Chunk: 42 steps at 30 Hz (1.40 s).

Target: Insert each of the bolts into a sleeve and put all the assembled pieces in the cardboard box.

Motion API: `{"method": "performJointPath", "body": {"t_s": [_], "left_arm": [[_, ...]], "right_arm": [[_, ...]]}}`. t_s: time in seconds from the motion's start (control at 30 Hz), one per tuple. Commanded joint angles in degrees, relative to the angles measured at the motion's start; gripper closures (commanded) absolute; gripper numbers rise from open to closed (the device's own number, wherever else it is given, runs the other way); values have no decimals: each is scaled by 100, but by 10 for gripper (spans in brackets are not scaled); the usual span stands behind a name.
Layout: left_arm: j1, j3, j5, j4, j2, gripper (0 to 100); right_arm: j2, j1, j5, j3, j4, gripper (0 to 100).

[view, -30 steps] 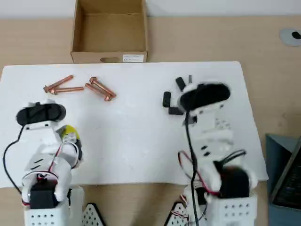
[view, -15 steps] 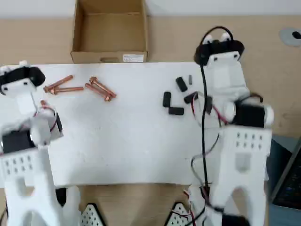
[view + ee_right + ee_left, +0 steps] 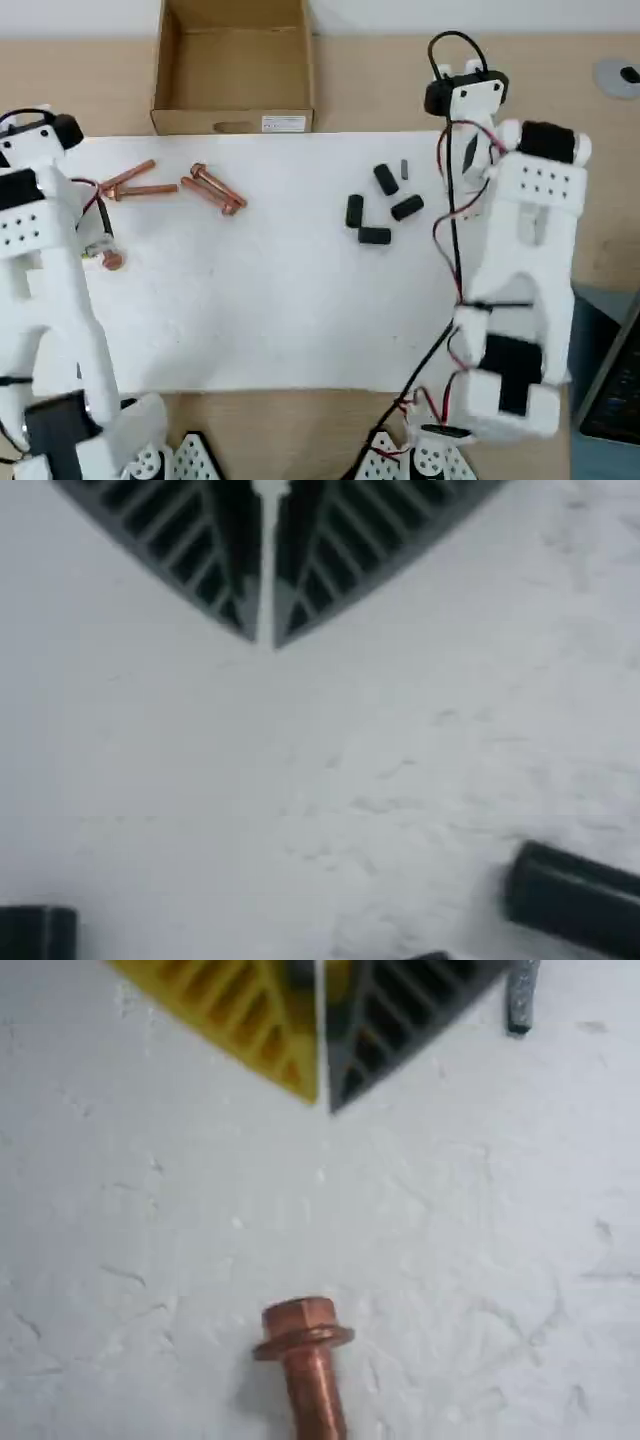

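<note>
Pinched shut on nothing at the left gripper [image 3: 322, 1095] — a lone bolt [image 3: 305, 1360] just off its tips, head toward them, not touching. Closed to a sliver and empty at the right gripper [image 3: 262, 630], near the sleeves [image 3: 380, 208] at 1 o'clock on the mat [image 3: 280, 300] — more bolts [image 3: 170, 186] at 11 o'clock, cardboard box [image 3: 235, 120] beyond toward 12.

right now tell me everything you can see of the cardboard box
The cardboard box is a brown, square, open-topped carton with low walls and nothing inside. It stands upright on the wooden table, its front wall along the far edge of the white mat; whether they touch is unclear. A small white label sits low on that wall. The copper bolts lie nearby, apart from it.
</note>
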<state>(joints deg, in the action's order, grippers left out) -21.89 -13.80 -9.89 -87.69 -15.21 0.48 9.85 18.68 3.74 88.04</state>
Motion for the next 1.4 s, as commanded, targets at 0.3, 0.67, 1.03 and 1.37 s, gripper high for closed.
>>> {"method": "performJointPath", "body": {"t_s": [0.3,0.67,1.03,1.37], "left_arm": [[-35,554,-255,-132,479,899],[-35,466,-598,-141,479,897],[-53,220,-782,-132,479,897],[-53,220,-782,-132,479,897]], "right_arm": [[1622,75,607,1640,70,926],[2686,75,800,2545,149,846],[3837,84,835,3662,141,846],[4743,418,1046,4585,325,846]]}}
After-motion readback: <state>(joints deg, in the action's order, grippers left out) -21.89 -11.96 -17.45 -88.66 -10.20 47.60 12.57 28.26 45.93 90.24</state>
